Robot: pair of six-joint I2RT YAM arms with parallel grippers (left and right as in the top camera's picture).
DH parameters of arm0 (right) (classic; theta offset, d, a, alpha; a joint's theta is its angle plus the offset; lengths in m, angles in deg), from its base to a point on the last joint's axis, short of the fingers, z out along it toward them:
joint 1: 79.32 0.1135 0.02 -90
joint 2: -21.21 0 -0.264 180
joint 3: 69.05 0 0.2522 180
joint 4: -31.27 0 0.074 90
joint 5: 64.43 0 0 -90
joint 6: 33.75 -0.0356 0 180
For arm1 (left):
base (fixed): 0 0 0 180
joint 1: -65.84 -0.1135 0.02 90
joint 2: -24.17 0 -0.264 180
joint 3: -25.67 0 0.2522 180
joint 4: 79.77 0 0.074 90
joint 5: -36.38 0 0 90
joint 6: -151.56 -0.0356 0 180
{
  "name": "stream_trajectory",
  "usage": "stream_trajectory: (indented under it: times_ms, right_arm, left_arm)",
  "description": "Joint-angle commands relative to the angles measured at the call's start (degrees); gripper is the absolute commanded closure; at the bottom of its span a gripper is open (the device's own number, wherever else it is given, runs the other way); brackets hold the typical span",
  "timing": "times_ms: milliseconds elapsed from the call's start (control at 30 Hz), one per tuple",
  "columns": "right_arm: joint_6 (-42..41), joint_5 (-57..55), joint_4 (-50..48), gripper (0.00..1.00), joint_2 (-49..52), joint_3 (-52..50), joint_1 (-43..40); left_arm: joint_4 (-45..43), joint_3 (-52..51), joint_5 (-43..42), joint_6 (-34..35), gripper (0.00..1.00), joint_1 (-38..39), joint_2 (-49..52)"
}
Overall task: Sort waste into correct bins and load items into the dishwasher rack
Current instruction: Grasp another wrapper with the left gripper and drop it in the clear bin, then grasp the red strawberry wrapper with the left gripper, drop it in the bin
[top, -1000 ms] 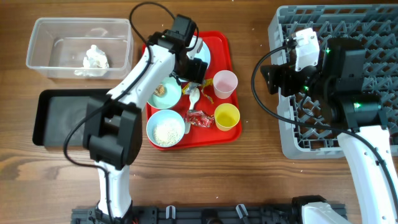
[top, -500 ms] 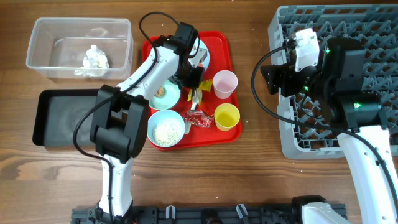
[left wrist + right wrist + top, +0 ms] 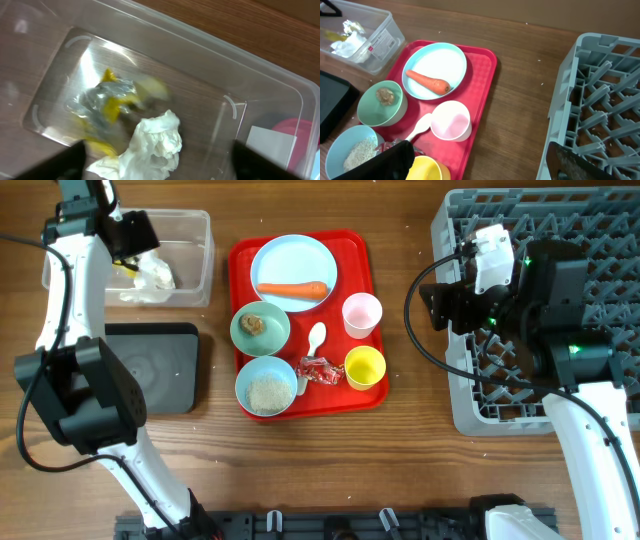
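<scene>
My left gripper (image 3: 128, 235) hangs over the clear bin (image 3: 200, 225), open and empty. In the left wrist view its fingers (image 3: 157, 160) stand wide apart above a blurred yellow and silver wrapper (image 3: 107, 102) and a white tissue (image 3: 152, 142) on the bin floor. The red tray (image 3: 350, 255) holds a plate (image 3: 285, 255) with a carrot (image 3: 293, 288), a green bowl (image 3: 262, 328), a blue bowl (image 3: 266, 385), a spoon (image 3: 314, 338), a red wrapper (image 3: 320, 370), a pink cup (image 3: 361, 313) and a yellow cup (image 3: 365, 366). My right gripper (image 3: 428, 305) is open and empty over the left edge of the dishwasher rack (image 3: 600, 230).
A black bin (image 3: 150, 370) lies left of the tray, below the clear bin. The right wrist view shows the pink cup (image 3: 450, 121), the carrot (image 3: 427, 81) and the rack's edge (image 3: 600, 100), with bare wood between the tray and the rack.
My left arm swung from the red tray to the clear bin at the far left. A yellow wrapper now lies loose in that bin. The right arm has not moved.
</scene>
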Motion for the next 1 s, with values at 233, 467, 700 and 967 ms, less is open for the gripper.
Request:
stream_trajectory:
  times_ms: [233, 467, 700, 967]
  right_arm:
    - [-0.5, -0.3, -0.2, 0.12, 0.6, 0.9, -0.1]
    - [-0.3, -0.3, 1.3, 0.12, 0.6, 0.9, -0.1]
    - [-0.4, -0.3, 1.8, 0.12, 0.6, 0.9, -0.1]
    - [-0.4, -0.4, 1.9, 0.12, 0.6, 0.9, -0.1]
  left_arm:
    - [24.4, -1.5, -12.0, -3.0, 0.05, 24.8, -11.8]
    - [17.5, -15.6, -8.4, -1.6, 0.14, 44.1, -6.8]
    - [12.0, -21.6, -8.1, 0.0, 0.17, 45.2, -4.2]
    - [13.7, -21.9, -8.2, 1.8, 0.52, 45.1, -3.9]
